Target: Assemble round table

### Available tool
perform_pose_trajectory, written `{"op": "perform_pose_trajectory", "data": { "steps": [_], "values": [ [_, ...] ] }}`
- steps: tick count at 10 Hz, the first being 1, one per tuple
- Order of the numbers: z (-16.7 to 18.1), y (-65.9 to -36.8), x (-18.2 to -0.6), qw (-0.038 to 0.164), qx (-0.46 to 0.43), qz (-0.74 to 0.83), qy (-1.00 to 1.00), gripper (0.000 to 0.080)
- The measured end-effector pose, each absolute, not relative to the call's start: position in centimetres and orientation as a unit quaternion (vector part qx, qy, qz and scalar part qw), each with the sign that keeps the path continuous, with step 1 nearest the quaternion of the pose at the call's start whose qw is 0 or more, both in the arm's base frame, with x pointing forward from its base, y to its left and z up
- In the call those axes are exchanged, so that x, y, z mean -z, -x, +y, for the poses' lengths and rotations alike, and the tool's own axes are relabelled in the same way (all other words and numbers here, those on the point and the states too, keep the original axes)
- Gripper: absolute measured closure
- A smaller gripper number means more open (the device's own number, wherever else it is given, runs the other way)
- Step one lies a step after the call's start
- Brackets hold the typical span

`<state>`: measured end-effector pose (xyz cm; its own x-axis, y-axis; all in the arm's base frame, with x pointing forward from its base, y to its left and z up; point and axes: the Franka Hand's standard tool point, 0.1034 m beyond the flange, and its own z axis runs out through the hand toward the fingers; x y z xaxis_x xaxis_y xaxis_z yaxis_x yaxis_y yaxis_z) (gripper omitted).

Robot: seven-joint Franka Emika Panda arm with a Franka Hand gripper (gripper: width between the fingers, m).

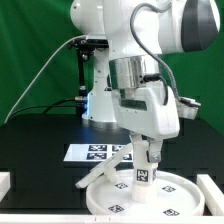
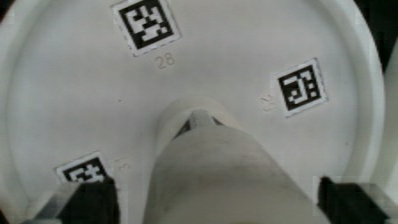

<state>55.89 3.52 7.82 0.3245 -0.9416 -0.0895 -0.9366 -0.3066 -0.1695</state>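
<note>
Over the black counter (image 1: 40, 135) the white arm (image 1: 150, 40) reaches straight down, wrist vertical, so that the gripper (image 1: 146, 160) hangs above the middle of the disc (image 1: 178, 196). The disc lies flat near the front edge of the counter, rim up, with tags showing on its inner face. Just behind it lies the marker board (image 1: 90, 152).

The leg (image 1: 143, 180) stands upright on the disc, about at its centre. In the wrist view it runs from between the fingers down to the disc's face. So the task looks to be in its first joint, with the leg set in place on the disc, and the step in hand is most likely seating or turning it home. The foot is not on the leg's upper end, which the gripper occupies, so that joint is left to do. A slim white bar (image 1: 105, 170) slants up from the disc's rim on the exterior view's left toward the gripper.

The dark fingers (image 2: 89, 198) stand one on each side of the leg, clear of its flanks. A pale strip shows between pad and leg on both sides, so the gripper is not pinching the leg, only bracketing it.
</note>
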Motion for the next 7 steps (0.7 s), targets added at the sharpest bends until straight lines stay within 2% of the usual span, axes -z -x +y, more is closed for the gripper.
{"op": "perform_pose_trajectory", "data": {
  "steps": [1,2,3,7],
  "values": [
    [3.49,-56.22,-8.31,0.092,0.011,0.519,0.85,0.0207],
    [3.31,-56.74,-8.8,0.089,0.014,0.434,0.896,0.016],
    [3.0,-56.98,-9.03,0.089,0.017,0.347,0.933,0.0153],
    [2.75,-57.0,-8.94,0.081,0.029,0.209,0.974,0.0151]
  ]
}}
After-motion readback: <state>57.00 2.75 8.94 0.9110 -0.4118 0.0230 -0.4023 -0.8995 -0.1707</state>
